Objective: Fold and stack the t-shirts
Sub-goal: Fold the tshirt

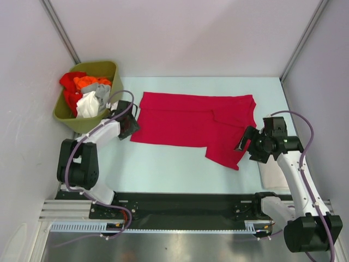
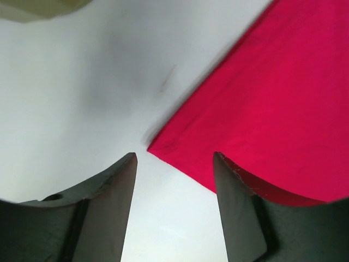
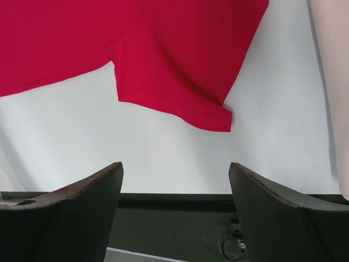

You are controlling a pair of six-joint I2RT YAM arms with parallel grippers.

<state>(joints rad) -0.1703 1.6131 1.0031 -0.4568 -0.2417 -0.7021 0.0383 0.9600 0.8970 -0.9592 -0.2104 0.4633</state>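
Cloth is seen heaped at the far left, where bundled t-shirts (image 1: 87, 94) in red, orange, grey and white are piled in an olive-green bin (image 1: 82, 124) set just beyond the left end of the crimson t-shirt (image 1: 185, 123).

The left arm (image 1: 82, 164) is folded at the elbow, and its forearm is stretched up and rightward toward that shirt. The left gripper (image 1: 128, 126) (image 2: 174, 158) is held at the shirt's left edge, beside the near-left corner. Its fingers (image 2: 103, 207) are spread apart and nothing is held between them. The corner is seen just ahead of the gap; whether the cloth is touched cannot be told.

The crimson t-shirt is laid flat on the pale table (image 1: 163, 169), lengthwise from left to right, with a sleeve turned toward the near edge at its right end.

The right arm (image 1: 297, 174) is raised from its base and leaned inward, the wrist bent toward the shirt. The right gripper (image 1: 246, 141) (image 3: 175, 166) is held just right of the sleeve, its fingers (image 3: 272, 213) parted wide and nothing grasped between them.

An off-white t-shirt (image 1: 271, 174) (image 3: 332, 82) is laid to the right of the crimson one and nearer the arms' bases, apart from it and partly covered by the right arm.
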